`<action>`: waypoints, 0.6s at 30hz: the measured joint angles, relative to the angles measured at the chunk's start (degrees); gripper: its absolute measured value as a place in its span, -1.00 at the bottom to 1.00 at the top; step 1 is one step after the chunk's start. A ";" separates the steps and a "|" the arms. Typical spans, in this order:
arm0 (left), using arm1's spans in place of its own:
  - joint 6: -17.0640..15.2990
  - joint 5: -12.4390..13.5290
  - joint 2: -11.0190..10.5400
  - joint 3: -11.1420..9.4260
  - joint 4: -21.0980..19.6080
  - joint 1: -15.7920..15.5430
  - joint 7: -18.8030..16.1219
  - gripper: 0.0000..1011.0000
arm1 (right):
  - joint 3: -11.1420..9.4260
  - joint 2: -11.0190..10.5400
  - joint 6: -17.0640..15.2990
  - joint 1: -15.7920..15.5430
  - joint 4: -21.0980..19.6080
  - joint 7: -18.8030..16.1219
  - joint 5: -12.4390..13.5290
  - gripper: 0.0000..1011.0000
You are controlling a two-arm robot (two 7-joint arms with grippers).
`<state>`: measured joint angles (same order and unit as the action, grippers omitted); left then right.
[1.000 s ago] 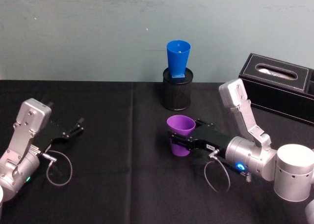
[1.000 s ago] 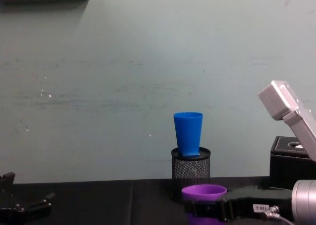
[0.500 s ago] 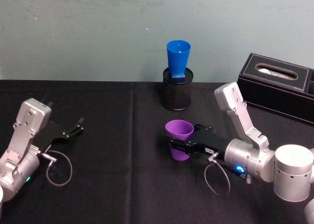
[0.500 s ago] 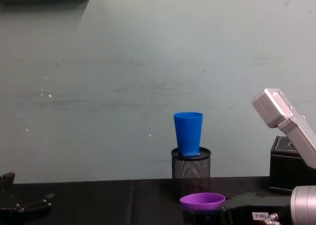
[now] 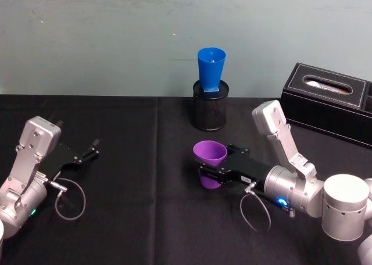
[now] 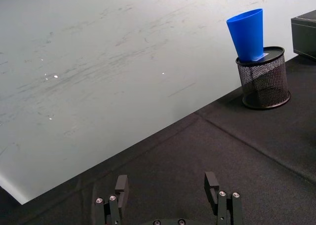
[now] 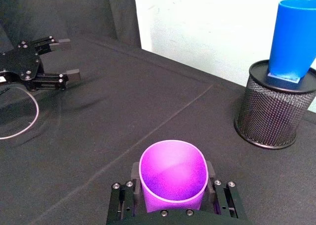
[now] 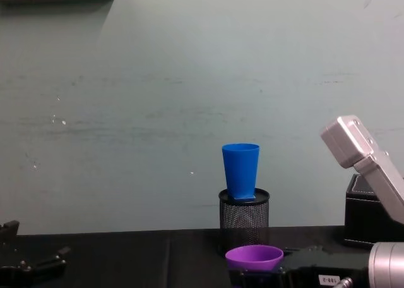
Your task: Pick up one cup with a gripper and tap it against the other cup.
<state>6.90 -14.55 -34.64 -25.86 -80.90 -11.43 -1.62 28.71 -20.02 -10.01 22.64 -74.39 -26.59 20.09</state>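
Your right gripper (image 5: 210, 173) is clamped on the purple cup (image 5: 210, 162), its fingers either side of the cup's wall, mouth up. The blue cup (image 5: 210, 71) stands on the mesh holder (image 5: 210, 108) beyond, well apart. Your left gripper (image 5: 90, 150) rests spread, far left.

- The right gripper (image 5: 210, 173) reaches leftward at mid-table, its black fingers closed on the purple cup (image 5: 210, 160).
- The left gripper (image 5: 92, 148) lies at far left, fingers spread apart.
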 joint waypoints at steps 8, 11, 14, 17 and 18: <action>0.00 0.00 0.00 0.00 0.00 0.00 0.00 1.00 | -0.04 0.40 1.04 -0.06 0.95 -0.35 -0.18 0.43; 0.00 0.00 0.00 0.00 0.00 0.00 0.00 1.00 | 0.02 0.45 1.27 -0.04 1.15 -0.45 -0.45 0.43; 0.00 0.00 0.00 0.00 0.00 0.00 0.00 1.00 | -0.15 0.55 1.20 -0.04 1.20 -0.56 -0.35 0.43; 0.00 0.00 0.00 0.00 0.00 0.00 0.00 1.00 | -0.39 0.62 0.99 -0.06 1.24 -0.70 -0.03 0.43; 0.00 0.00 0.00 0.00 0.00 0.00 0.00 1.00 | -0.38 0.62 0.98 -0.06 1.24 -0.71 -0.03 0.43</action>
<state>6.91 -14.54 -34.64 -25.86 -80.90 -11.43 -1.62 28.33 -19.40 -9.02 22.58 -73.14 -27.30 20.05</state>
